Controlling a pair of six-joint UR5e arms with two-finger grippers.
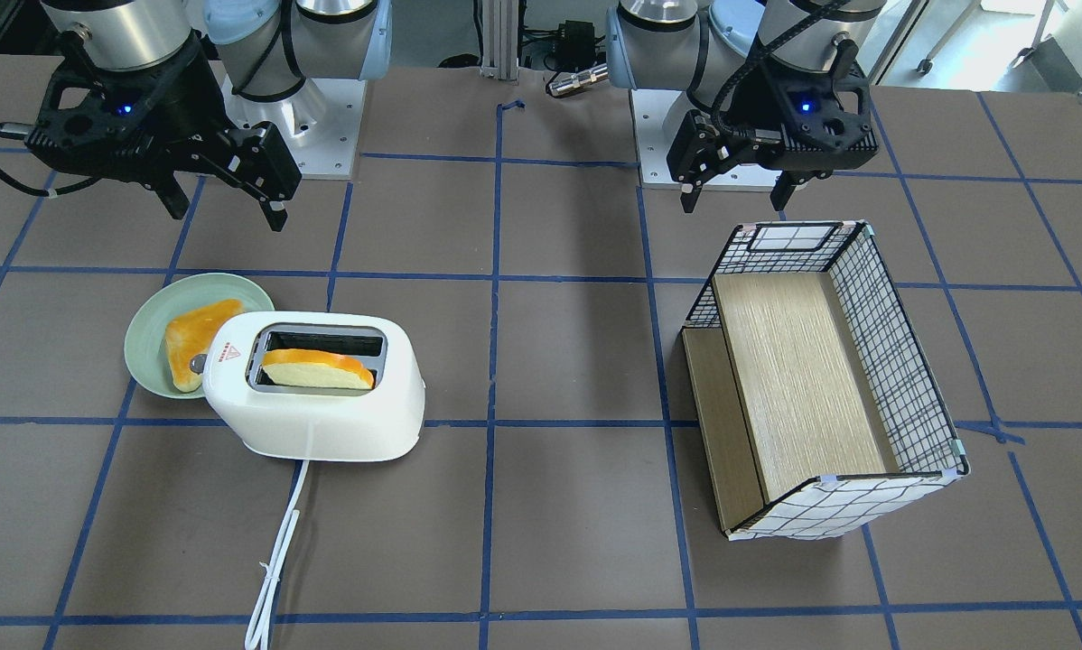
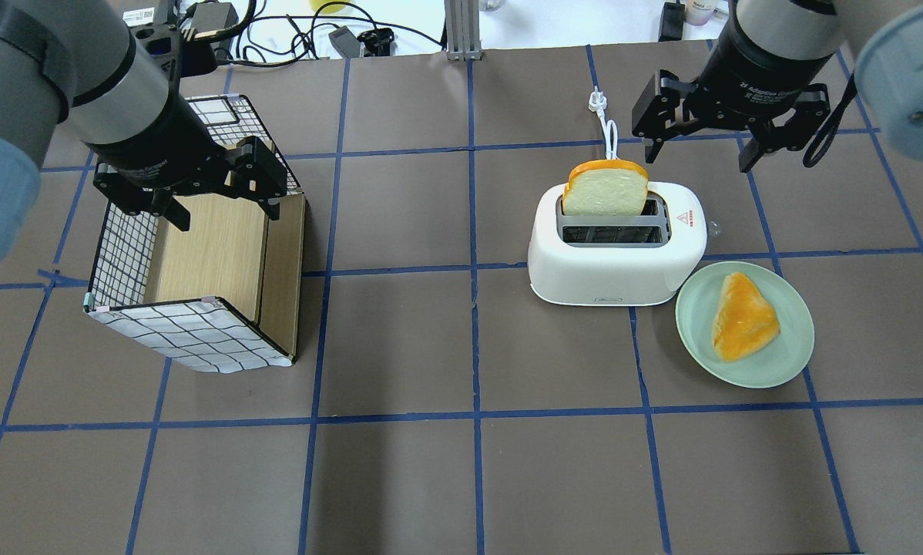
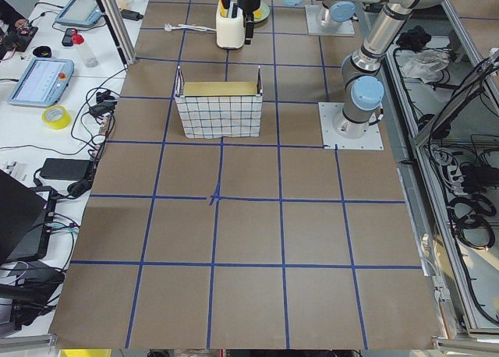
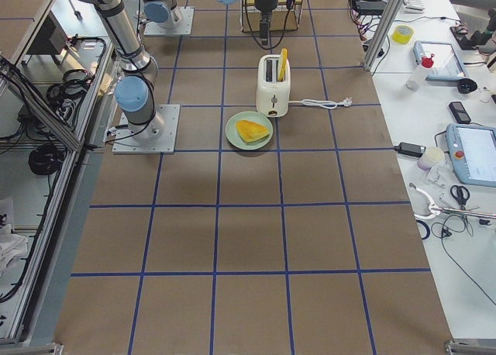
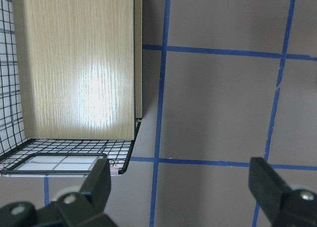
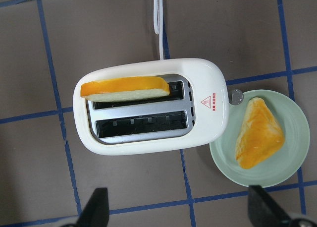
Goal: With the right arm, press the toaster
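Toaster point(image 2: 615, 254) on the robot's right half of the table point(image 2: 461, 478), white and upright, and we see a bread slice point(image 2: 606, 187) standing tall out of the slot farther from the robot, while the nearer slot shows only grey. The small silver lever knob point(image 2: 713, 228) pokes from the end that faces a pale green plate point(image 2: 696, 327), which sits just beside the toaster with a golden wedge of bread point(image 2: 743, 316) on it. The white cord point(image 2: 606, 131) trails away across the table. We have the right gripper point(image 2: 699, 156) hanging in the air above the toaster, fingers spread wide, touching nothing. Over on the other half, the left gripper point(image 2: 225, 214) hovers above a wire-grid basket point(image 2: 192, 339) with wooden panels, its fingers likewise apart and empty.
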